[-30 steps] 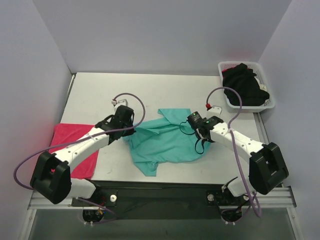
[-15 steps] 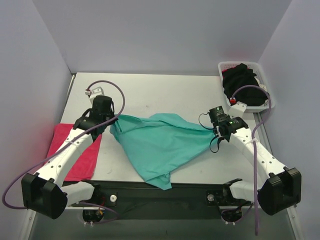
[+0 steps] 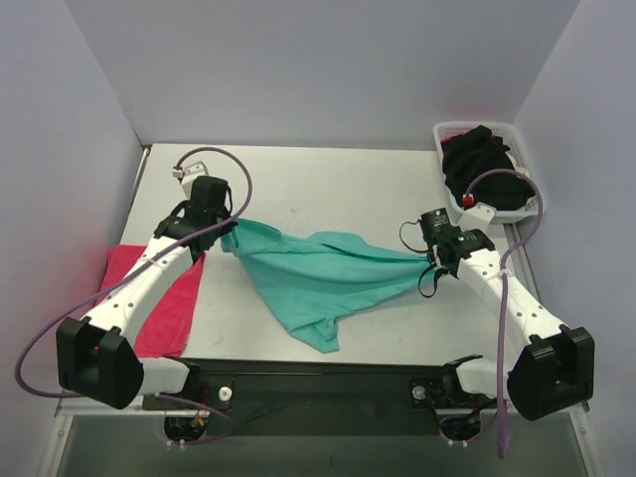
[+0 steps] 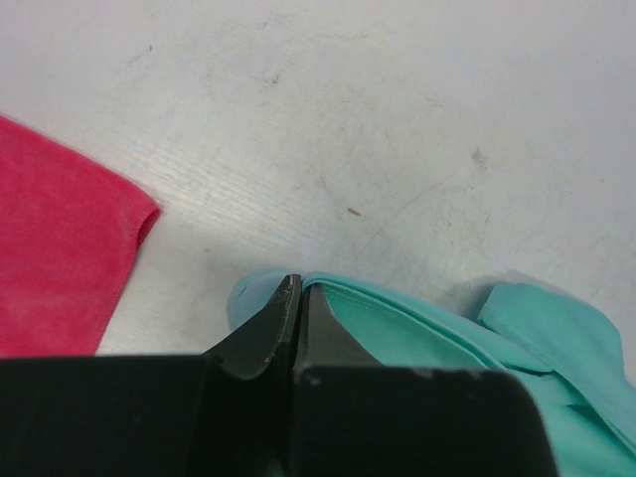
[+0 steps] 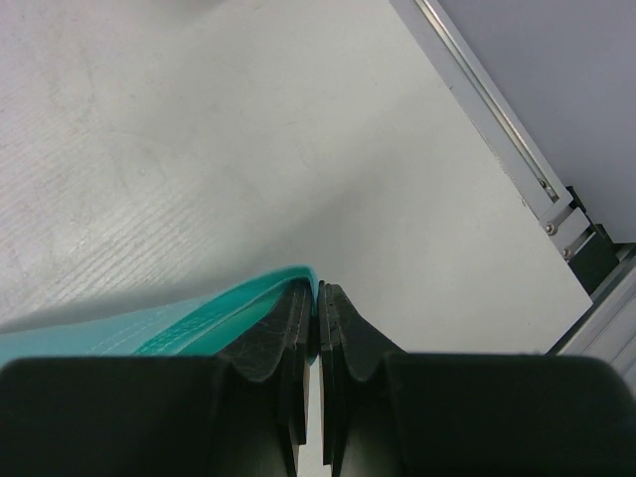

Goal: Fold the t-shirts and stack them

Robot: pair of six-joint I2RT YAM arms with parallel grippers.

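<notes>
1. Left gripper (image 4: 296, 298): jaws pressed together on an edge of the teal t-shirt (image 3: 318, 273). The cloth leaves the pinch toward the other gripper.
2. Right gripper (image 5: 318, 293): jaws closed on the opposite teal edge. Only a thin fold shows at the tips.
3. The shirt spans between the two grippers with its top edge roughly taut. The rest sags below that line, and a bunched tail lies on the tabletop (image 3: 328, 189) toward the arm bases.
4. The pinkish-red t-shirt (image 3: 164, 303) lies flat under the left arm, near the left gripper on its outer side. The black t-shirts (image 3: 487, 169) are heaped in the white basket (image 3: 532, 204), beyond the right gripper and close to it.
5. Risk: the right bite looks shallow, right at the fingertips. More spreading tension could pull the edge out, and that side would collapse.
6. Risk: the lower part is twisted and bunched. Laying it down as is would trap creases, so the fold comes out crooked.
7. Risk: the left gripper sits close to the red shirt. Dragging teal cloth that way could ruck or snag it.
8. Can't tell which points of the shirt are held. If the two grips aren't symmetric, it will land skewed.
</notes>
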